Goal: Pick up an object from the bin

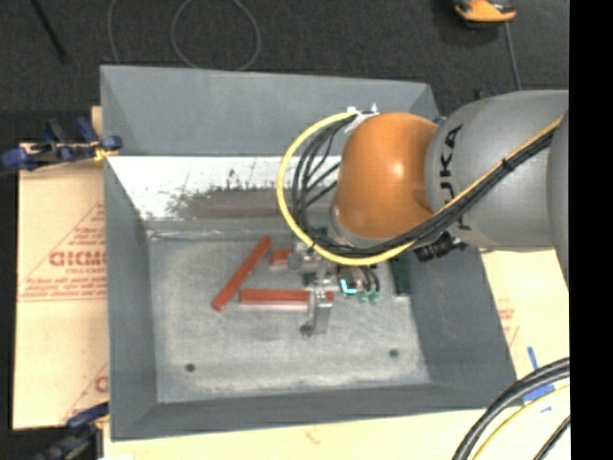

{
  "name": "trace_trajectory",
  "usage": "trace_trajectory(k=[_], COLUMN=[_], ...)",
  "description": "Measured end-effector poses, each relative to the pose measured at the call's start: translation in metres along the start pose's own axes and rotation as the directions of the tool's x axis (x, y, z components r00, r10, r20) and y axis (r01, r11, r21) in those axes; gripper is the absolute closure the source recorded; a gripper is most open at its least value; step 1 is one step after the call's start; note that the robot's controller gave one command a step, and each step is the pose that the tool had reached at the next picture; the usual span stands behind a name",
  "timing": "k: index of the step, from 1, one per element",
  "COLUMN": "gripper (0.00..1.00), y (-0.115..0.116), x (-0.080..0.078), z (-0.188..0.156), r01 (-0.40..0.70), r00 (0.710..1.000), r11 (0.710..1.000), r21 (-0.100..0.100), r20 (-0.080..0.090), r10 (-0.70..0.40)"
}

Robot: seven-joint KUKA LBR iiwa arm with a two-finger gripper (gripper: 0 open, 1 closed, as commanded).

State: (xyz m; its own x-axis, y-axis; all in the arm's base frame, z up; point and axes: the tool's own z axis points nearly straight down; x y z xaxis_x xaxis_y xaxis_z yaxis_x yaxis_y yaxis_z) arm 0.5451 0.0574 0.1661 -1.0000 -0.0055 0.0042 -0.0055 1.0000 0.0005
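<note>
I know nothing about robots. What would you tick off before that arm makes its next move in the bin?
1. Hand low inside the bin: ok.
2. Something within reach: right end of the flat red-brown stick lies at the hand: ok.
3. Grip on that stick: cannot tell.
4. Slanted red-brown stick clear of the flat one's left end: cannot tell, they lie very close.
5. Hand away from the bin's walls: ok.
</note>
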Motion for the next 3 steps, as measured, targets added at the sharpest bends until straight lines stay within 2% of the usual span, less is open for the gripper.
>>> trace_trajectory(k=[1,2,3], gripper=[0.00,1.00,1.00], y=[-0.029,-0.028,0.017], x=[-0.036,-0.037,-0.069], z=[0.087,0.083,-0.059], r01=[-0.078,-0.079,-0.057], r00=[0.997,0.997,0.998], r11=[0.997,0.997,0.998], r21=[0.001,-0.001,-0.003], r20=[0.002,0.008,0.018], r10=[0.078,0.079,0.057])
